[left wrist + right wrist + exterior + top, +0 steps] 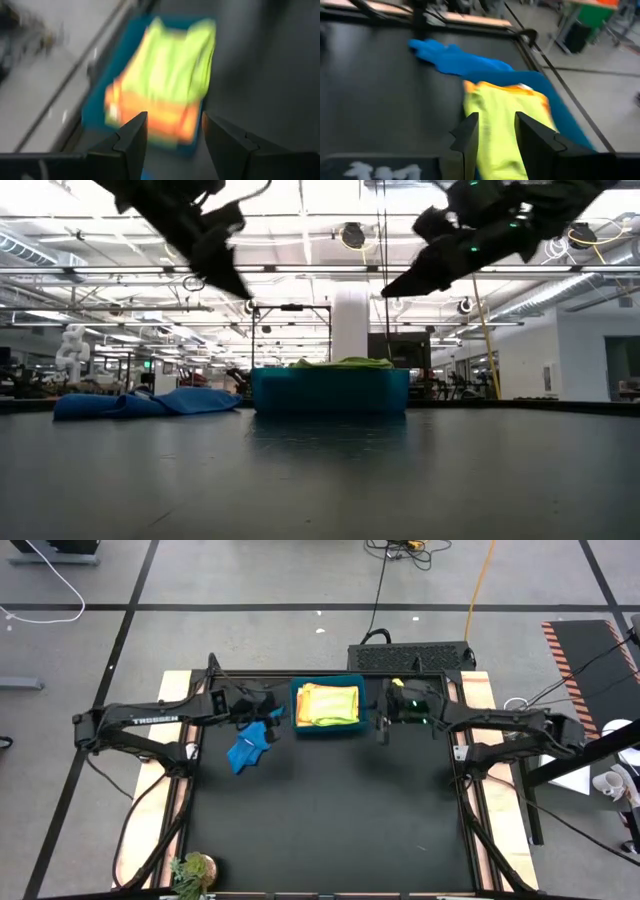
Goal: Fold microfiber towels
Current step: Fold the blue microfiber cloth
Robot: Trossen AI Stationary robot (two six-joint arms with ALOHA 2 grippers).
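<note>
The left gripper (268, 712) hangs in the air just beside the left wall of the bin (297, 723), and its fingers (131, 138) are spread apart with nothing between them. Directly under and a little in front of this gripper lies the blue towel (246, 745), crumpled on the dark table (330, 820) and touching no finger. The right gripper (381, 728) hangs just beside the right wall of the same bin, also above the table; its fingers (468, 134) are apart and hold nothing. Between the two grippers stands the teal bin, and inside it lies a pile of towels: the lime green towel (332, 700) is on top, and an orange towel (306, 706) shows at the edges below it. In the low view both grippers are well above the bin (330, 391), and the blue towel (140, 403) lies flat on the table, to the side of the bin, below the left gripper (228, 275).
</note>
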